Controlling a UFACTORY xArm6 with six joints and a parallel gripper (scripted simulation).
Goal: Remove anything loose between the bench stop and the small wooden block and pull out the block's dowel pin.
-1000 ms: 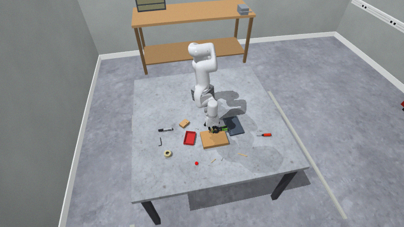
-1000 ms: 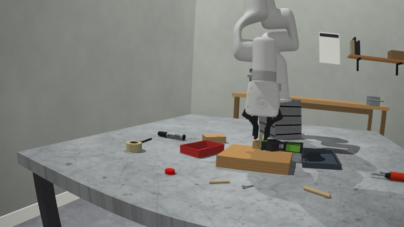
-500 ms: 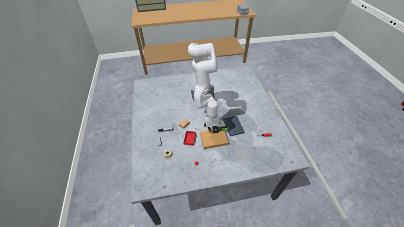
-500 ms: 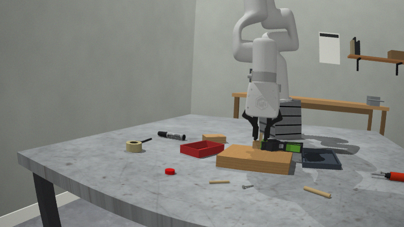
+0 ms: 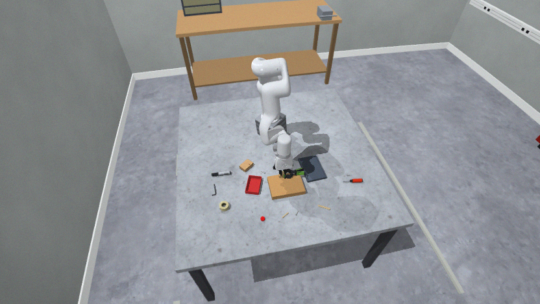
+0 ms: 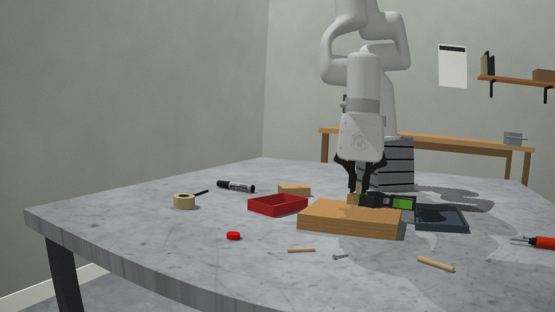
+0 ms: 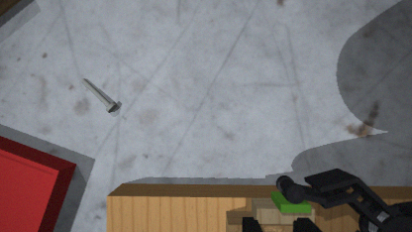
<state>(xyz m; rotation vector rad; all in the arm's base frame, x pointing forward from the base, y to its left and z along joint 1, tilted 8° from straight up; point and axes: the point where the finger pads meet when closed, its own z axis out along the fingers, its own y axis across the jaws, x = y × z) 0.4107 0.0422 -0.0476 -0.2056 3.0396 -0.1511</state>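
The bench board (image 5: 287,190) (image 6: 349,223) (image 7: 168,215) lies on the table. The small wooden block (image 6: 351,199) sits at the board's far edge. A black and green spring clamp (image 5: 296,173) (image 6: 384,201) (image 7: 337,190) lies over it. My gripper (image 5: 283,174) (image 6: 359,189) (image 7: 273,227) points straight down over the block. Its fingers stand a narrow way apart on either side of the pale dowel pin, which rises from the block. I cannot tell whether they touch the pin.
A red tray (image 5: 253,184) (image 6: 277,203) (image 7: 25,193) lies left of the board and a dark tray (image 5: 312,168) (image 6: 440,218) right of it. A screw (image 7: 101,95), two loose dowels (image 6: 301,250) (image 6: 435,263), a red cap (image 6: 233,235), a tape roll (image 6: 183,201), a marker (image 6: 235,186) and a screwdriver (image 6: 539,242) lie around.
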